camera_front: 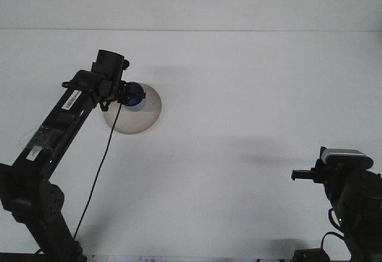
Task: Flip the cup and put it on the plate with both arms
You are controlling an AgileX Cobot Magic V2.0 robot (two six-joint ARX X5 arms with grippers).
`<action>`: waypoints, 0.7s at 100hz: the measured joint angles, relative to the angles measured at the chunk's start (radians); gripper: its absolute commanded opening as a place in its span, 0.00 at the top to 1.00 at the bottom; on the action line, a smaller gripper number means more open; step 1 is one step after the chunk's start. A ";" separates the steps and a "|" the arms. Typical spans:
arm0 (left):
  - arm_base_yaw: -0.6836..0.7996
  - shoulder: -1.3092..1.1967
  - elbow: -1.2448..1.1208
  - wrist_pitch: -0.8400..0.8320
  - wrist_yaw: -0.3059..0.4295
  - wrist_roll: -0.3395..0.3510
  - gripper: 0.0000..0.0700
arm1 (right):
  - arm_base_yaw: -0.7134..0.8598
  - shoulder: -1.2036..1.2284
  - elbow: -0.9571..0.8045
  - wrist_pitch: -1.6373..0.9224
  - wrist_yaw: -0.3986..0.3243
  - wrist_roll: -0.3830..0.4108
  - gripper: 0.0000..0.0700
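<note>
The blue cup (137,97) is over the upper left part of the cream plate (142,119), at the back left of the white table. My left gripper (127,93) reaches in from the left and is shut on the cup, hiding its left side. Whether the cup rests on the plate or hangs just above it cannot be told. My right gripper (302,175) stays raised at the front right, far from the cup and the plate, pointing left.
The white table (250,95) runs back to a pale wall. The left arm's black cable (98,172) hangs down from the wrist over the table's left front.
</note>
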 measured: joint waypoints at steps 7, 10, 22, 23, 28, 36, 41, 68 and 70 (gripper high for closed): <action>0.014 0.021 0.000 -0.001 0.000 0.000 0.98 | 0.000 0.000 0.000 0.000 0.000 0.000 1.00; 0.019 0.030 0.000 -0.001 0.000 0.000 0.98 | 0.000 0.000 0.000 0.000 0.000 0.000 1.00; 0.037 0.062 0.000 -0.002 0.012 -0.001 0.97 | 0.000 0.000 0.000 0.000 0.000 0.000 1.00; 0.038 0.063 0.000 -0.002 0.016 -0.001 0.97 | 0.000 0.000 0.000 0.000 0.000 0.000 1.00; 0.044 0.068 0.000 -0.004 0.037 -0.003 0.94 | 0.000 0.000 0.000 0.000 0.000 0.000 1.00; 0.050 0.071 0.000 -0.005 0.053 -0.003 0.84 | 0.000 0.000 0.000 0.000 0.000 0.000 1.00; 0.053 0.073 0.000 -0.004 0.055 -0.003 0.78 | 0.000 0.000 0.000 0.000 0.000 0.000 1.00; 0.060 0.075 0.000 -0.004 0.058 -0.004 0.32 | 0.000 0.000 0.000 0.000 0.000 0.000 1.00; 0.060 0.076 0.002 -0.007 0.057 -0.005 0.31 | 0.000 0.000 0.000 0.000 0.000 0.000 1.00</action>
